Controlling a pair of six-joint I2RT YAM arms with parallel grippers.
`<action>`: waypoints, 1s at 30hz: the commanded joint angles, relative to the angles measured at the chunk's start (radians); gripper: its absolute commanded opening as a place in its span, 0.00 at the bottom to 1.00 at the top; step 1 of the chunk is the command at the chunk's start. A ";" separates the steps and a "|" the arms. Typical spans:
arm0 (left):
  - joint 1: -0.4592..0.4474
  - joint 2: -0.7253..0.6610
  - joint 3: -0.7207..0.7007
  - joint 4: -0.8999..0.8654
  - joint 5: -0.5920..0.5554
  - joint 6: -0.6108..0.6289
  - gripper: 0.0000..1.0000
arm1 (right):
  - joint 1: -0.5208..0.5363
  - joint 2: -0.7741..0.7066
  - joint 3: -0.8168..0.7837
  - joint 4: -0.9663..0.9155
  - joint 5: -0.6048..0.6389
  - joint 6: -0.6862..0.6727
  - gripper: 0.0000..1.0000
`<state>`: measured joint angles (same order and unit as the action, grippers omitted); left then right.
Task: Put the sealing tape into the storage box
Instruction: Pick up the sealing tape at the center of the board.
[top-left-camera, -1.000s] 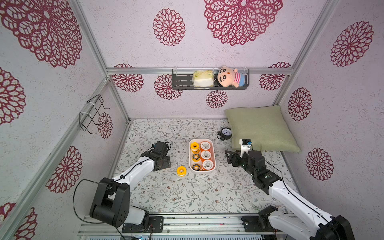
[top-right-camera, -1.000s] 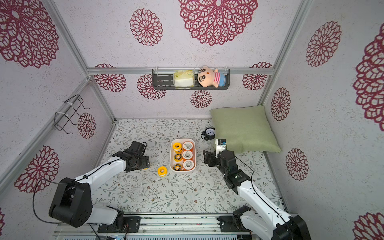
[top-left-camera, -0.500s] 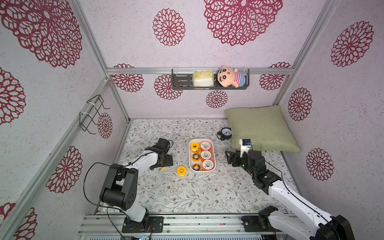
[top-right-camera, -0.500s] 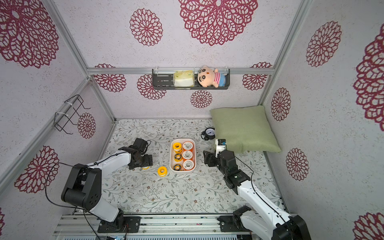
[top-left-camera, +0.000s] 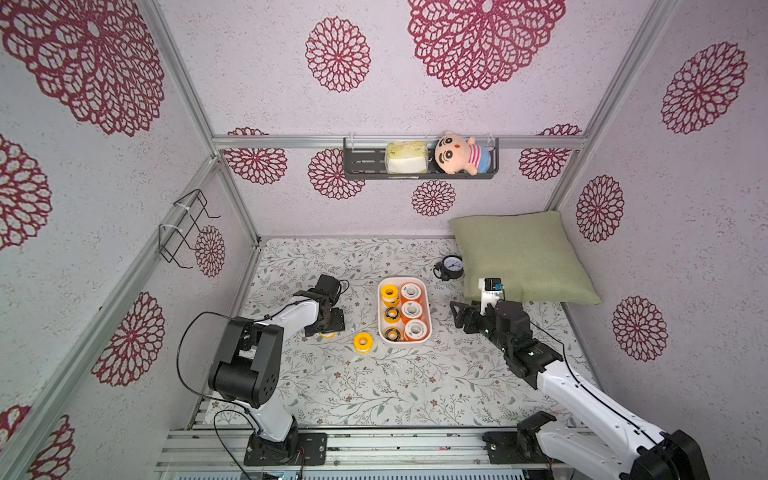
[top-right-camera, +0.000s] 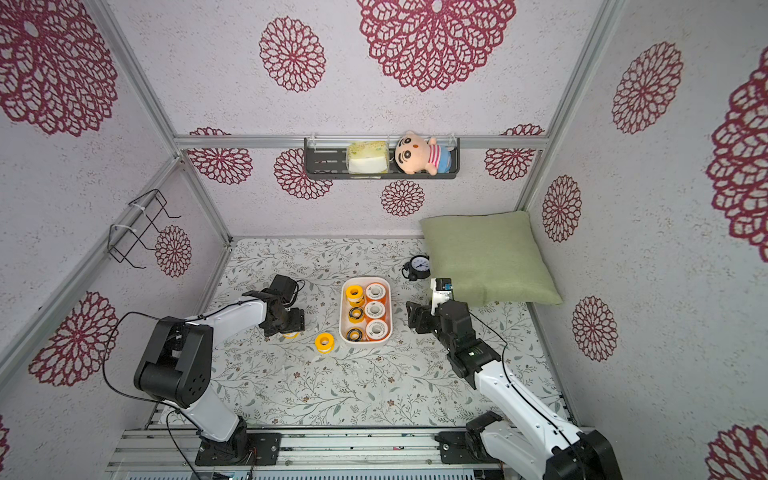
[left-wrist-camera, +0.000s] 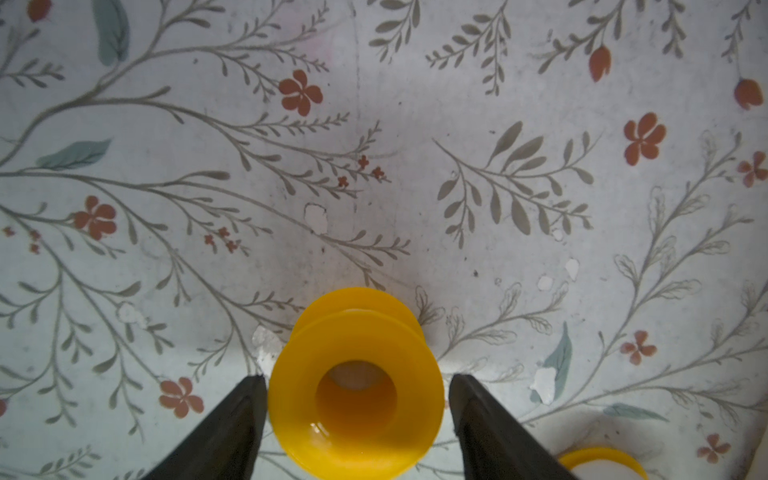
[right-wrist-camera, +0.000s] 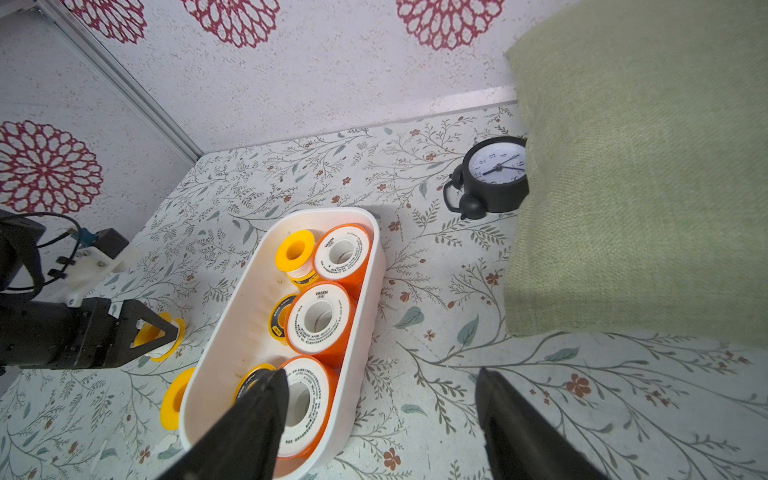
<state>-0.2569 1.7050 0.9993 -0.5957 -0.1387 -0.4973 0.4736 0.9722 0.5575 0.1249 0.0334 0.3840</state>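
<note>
While the yellow spool (left-wrist-camera: 357, 336) lies outside the storage box (right-wrist-camera: 232, 332), your left gripper (left-wrist-camera: 357, 377) straddles it, jaws apart; your right gripper (right-wrist-camera: 381, 374) hangs spread and empty nearby.

Yellow spool (left-wrist-camera: 355, 395), white storage box (right-wrist-camera: 226, 349), floral tabletop (top-left-camera: 374, 386), green pillow (top-left-camera: 519, 253)

Glossy plastic spool (left-wrist-camera: 355, 386), coarse cloth pillow (right-wrist-camera: 644, 166)
</note>
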 joint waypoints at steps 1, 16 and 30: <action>0.010 0.019 0.020 0.017 0.010 0.009 0.72 | -0.004 -0.010 0.007 0.004 0.019 -0.011 0.78; 0.012 0.018 0.027 0.025 0.005 -0.001 0.60 | -0.004 -0.008 0.010 0.007 0.013 -0.013 0.79; -0.036 -0.113 0.080 -0.021 0.055 -0.026 0.60 | -0.004 -0.005 0.006 0.012 0.005 -0.006 0.79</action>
<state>-0.2680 1.6302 1.0332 -0.6098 -0.1127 -0.5095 0.4736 0.9722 0.5575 0.1207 0.0311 0.3843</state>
